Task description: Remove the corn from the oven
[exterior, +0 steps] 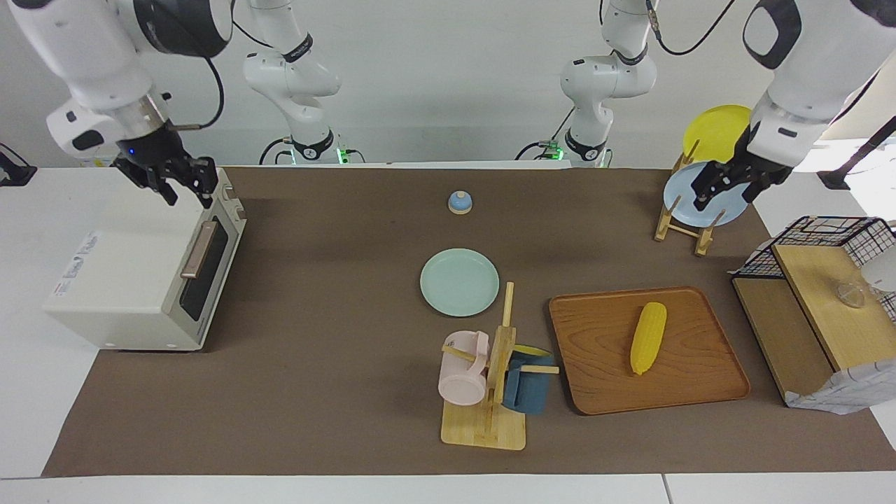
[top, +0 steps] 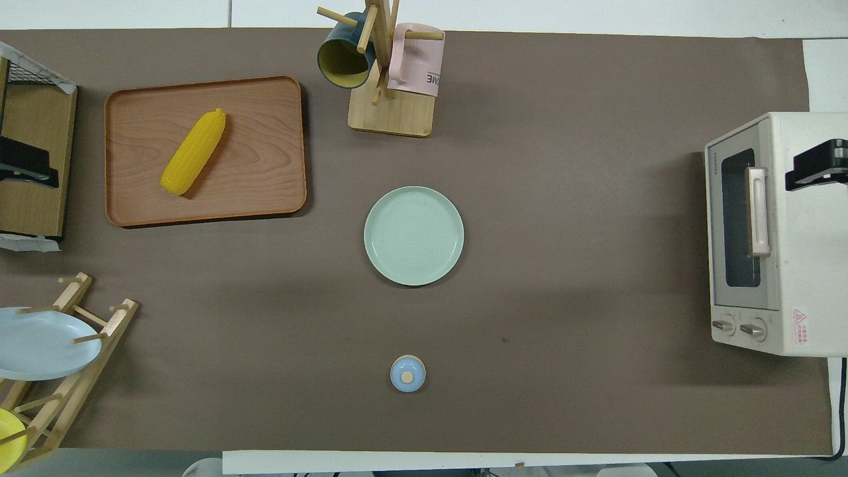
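Observation:
The yellow corn [exterior: 648,337] lies on a brown wooden tray [exterior: 602,381] toward the left arm's end of the table; it also shows in the overhead view [top: 193,152]. The cream-white oven [exterior: 126,280] stands at the right arm's end with its dark glass door shut [top: 795,232]. My right gripper [exterior: 187,190] hangs open and empty over the oven's top. My left gripper [exterior: 724,190] hangs open and empty high over the table, well away from the corn [top: 26,169].
A pale green plate [exterior: 459,281] lies mid-table. A wooden mug tree [exterior: 500,350] with a pink and a blue mug stands beside the tray. A small blue bell [exterior: 460,202] sits nearer the robots. A plate rack [exterior: 682,227] and a black wire basket [exterior: 833,231] stand at the left arm's end.

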`<state>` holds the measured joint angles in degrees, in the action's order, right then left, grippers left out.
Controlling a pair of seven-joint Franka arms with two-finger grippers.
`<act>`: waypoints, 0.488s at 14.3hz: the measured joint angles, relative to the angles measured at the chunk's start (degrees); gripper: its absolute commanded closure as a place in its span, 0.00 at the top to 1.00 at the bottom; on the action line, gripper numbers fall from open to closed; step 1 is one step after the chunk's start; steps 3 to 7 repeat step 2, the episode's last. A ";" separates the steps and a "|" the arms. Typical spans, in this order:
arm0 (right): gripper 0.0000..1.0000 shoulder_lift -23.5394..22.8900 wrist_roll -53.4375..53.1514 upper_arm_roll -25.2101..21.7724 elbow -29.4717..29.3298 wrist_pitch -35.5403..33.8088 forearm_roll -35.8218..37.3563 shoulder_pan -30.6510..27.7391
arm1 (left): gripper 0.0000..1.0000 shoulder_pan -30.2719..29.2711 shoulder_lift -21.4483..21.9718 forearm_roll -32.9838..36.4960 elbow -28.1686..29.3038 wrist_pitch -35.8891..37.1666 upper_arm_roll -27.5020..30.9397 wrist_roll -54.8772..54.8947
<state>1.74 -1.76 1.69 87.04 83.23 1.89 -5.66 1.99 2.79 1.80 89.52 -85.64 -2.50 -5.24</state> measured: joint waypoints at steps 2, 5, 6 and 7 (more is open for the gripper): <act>1.00 -0.03 0.12 -0.04 -1.50 -3.14 -0.03 0.00 | 1.00 0.00 -0.14 -0.04 -1.44 1.59 -0.10 2.09; 1.00 -0.03 0.12 -0.04 -1.50 -3.14 -0.03 0.00 | 1.00 0.00 -0.14 -0.04 -1.44 1.59 -0.10 2.09; 1.00 -0.03 0.12 -0.04 -1.50 -3.14 -0.03 0.00 | 1.00 0.00 -0.14 -0.04 -1.44 1.59 -0.10 2.09; 1.00 -0.03 0.12 -0.04 -1.50 -3.14 -0.03 0.00 | 1.00 0.00 -0.14 -0.04 -1.44 1.59 -0.10 2.09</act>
